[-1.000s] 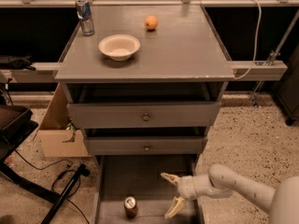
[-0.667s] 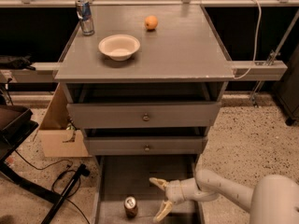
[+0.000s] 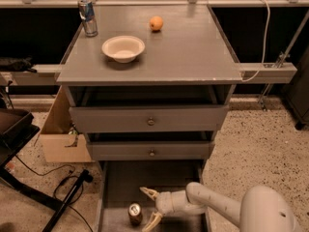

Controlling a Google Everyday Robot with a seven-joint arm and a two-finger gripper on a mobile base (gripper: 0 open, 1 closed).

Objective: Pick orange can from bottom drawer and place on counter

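Observation:
The orange can [image 3: 135,213] stands upright on the floor of the open bottom drawer [image 3: 116,187], near its left wall, silver top showing. My gripper [image 3: 149,207] is low inside the drawer, just right of the can, with its two pale fingers spread open, one above and one below the can's right side. It holds nothing. My white arm [image 3: 217,207] reaches in from the lower right. The counter [image 3: 193,47] is the grey cabinet top above.
On the counter stand a slim silver-blue can [image 3: 87,16] at the back left, a white bowl [image 3: 123,48] and a round orange fruit [image 3: 155,23]. Two upper drawers with knobs [image 3: 151,122] are shut. A cardboard box [image 3: 60,134] and cables lie on the floor at left.
My gripper has moved left across the drawer, from well right of the can to right beside it, fingers still open. The can has not moved.

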